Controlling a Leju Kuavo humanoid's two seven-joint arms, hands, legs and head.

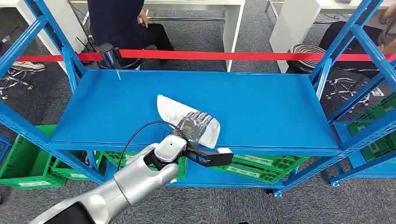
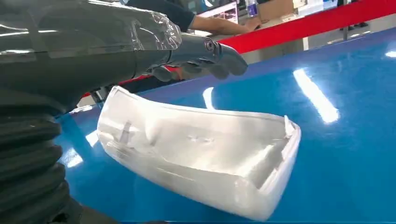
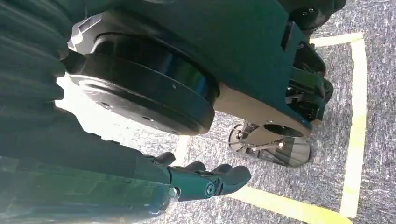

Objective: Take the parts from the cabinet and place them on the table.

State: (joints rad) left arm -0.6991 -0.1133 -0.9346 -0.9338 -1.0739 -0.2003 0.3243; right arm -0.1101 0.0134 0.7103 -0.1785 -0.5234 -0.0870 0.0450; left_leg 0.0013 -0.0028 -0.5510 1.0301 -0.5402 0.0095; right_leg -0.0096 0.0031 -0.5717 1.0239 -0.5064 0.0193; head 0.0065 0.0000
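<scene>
My left hand (image 1: 195, 127) is stretched out over the blue shelf (image 1: 261, 107) of the cabinet, sitting right above the white plastic part (image 1: 173, 111). From my head view the hand covers the near end of the part, palm down. From the left wrist view the fingers (image 2: 219, 58) are curled a bit but hang above the part (image 2: 201, 158), off its top edge, so I'm not gripping anything yet, the hand's loosely open with nothing in it.

The part itself is a curved white shell, lying flat on the shelf roughly in the middle, a bit toward the front edge, angled so one end points to the back left.

My right hand (image 3: 205, 182) hangs down by my side over the grey carpet (image 3: 299, 186) with yellow tape lines (image 3: 280, 205). Its fingers are gently bent and there's nothing in them.

Other stuff around: a red barrier tape (image 1: 224, 55) runs across behind the shelf, green crates (image 1: 28, 163) sit on the floor below, and a person (image 1: 121, 23) in dark clothes is behind the tape near a white desk (image 1: 233, 18).
</scene>
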